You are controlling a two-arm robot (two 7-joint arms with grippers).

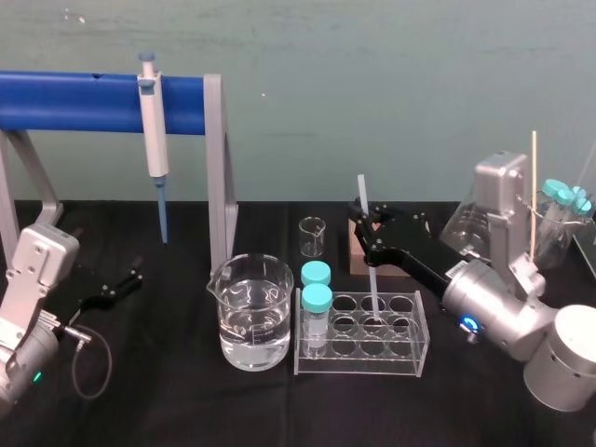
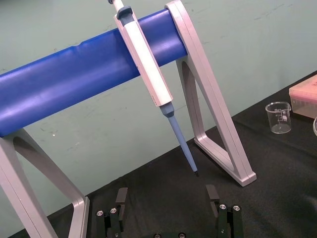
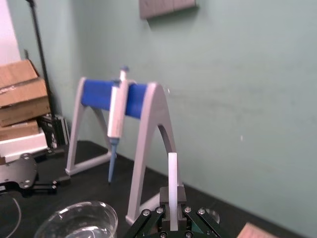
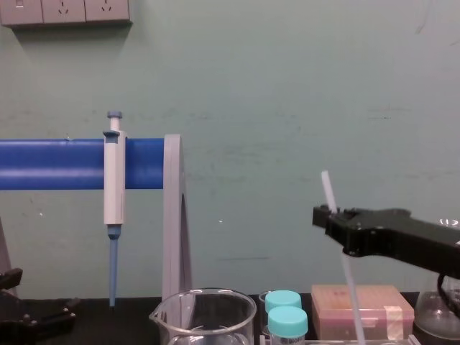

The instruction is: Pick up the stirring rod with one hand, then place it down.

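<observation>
The right gripper [image 1: 371,233] reaches in from the right side and hangs above the clear test-tube rack [image 1: 410,340] near the middle of the tabletop [image 1: 168,400]. Its jaws are closed on the stirring rod [image 1: 372,281], which is clamped between them in the right wrist view [image 3: 173,186]. The grip sits on the rod's upper part, with a short length standing above the jaws and a longer length hanging below.

The rod's long axis is close to vertical with a slight tilt; in the chest view [image 4: 350,284] its top leans left of its lower end. That lower end points down at the middle well of the rack's far row, though I cannot tell whether it touches the rack.

The rod looks lifted, so what remains is setting it down. That turns on this upright pose: the tip must either go straight down into a well or swing clear of the rack to lie flat. The water-filled beaker [image 1: 250,312] stands just left of the rack.

The left gripper [image 1: 112,289] rests far left on the tabletop, its jaws wide apart around nothing, below the pipette [image 2: 148,64]
</observation>
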